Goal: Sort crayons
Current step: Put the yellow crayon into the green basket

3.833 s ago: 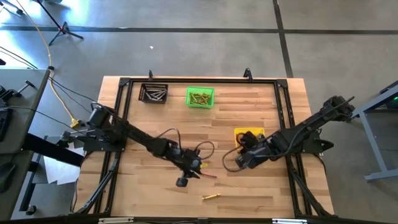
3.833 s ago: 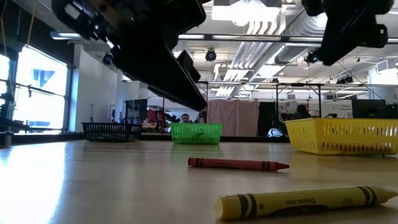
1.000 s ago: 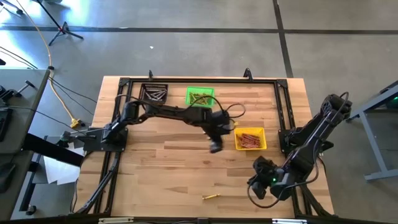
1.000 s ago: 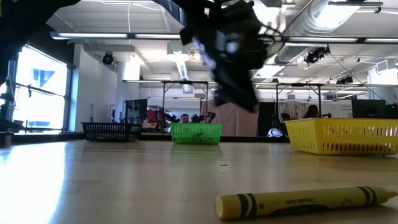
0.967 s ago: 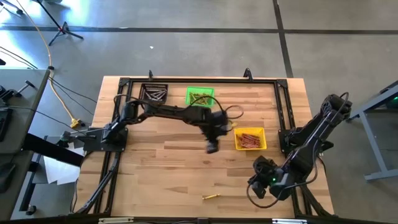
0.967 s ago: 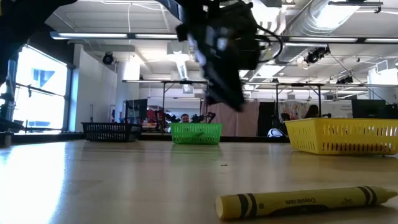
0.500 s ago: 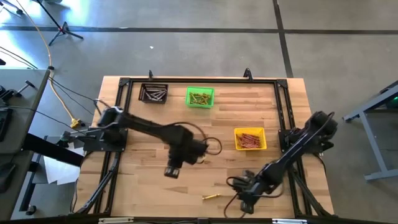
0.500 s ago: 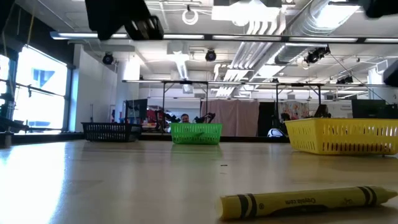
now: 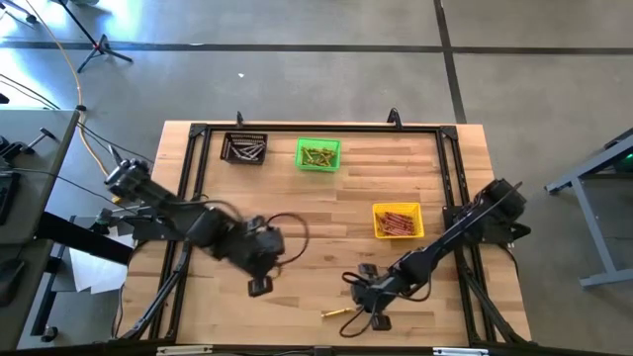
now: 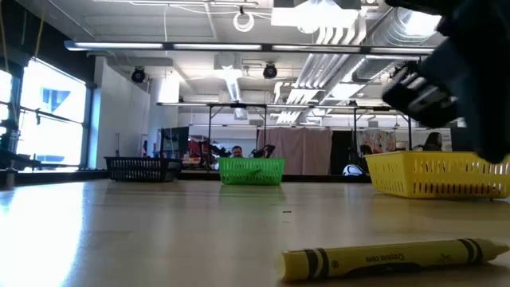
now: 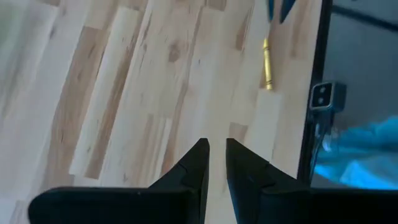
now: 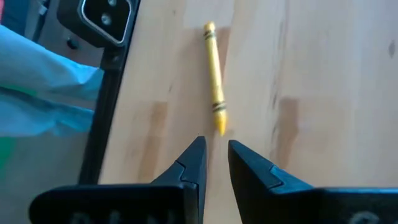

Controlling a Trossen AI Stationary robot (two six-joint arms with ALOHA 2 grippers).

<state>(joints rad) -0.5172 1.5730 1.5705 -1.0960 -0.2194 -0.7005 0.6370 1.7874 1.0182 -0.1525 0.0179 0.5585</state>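
One yellow crayon [image 9: 334, 312] lies flat on the table near its near edge; it also shows in the low view [image 10: 382, 259]. My right gripper [image 9: 362, 307] hovers just right of the crayon, empty. Its narrow-gapped fingers [image 12: 213, 155] stand short of the crayon's pointed end [image 12: 214, 78]. My left gripper [image 9: 259, 286] is shut and empty over bare wood at the near left [image 11: 214, 158], and the crayon [image 11: 266, 64] is farther off. Reddish crayons lie in the yellow bin [image 9: 398, 220], yellow-gold ones in the green bin [image 9: 317, 154], greyish ones in the black bin [image 9: 244, 148].
The three bins stand along the far and right part of the table, and also show in the low view as black [image 10: 142, 168], green [image 10: 252, 171] and yellow [image 10: 438, 174]. A dark frame [image 9: 193, 198] borders the tabletop. Bare wood lies between the two grippers.
My left gripper has risen from near the middle of the table and moved a little left, empty. My right gripper has gone from beside the yellow bin toward the near edge, up to the yellow crayon. The crayon has stayed where it was.
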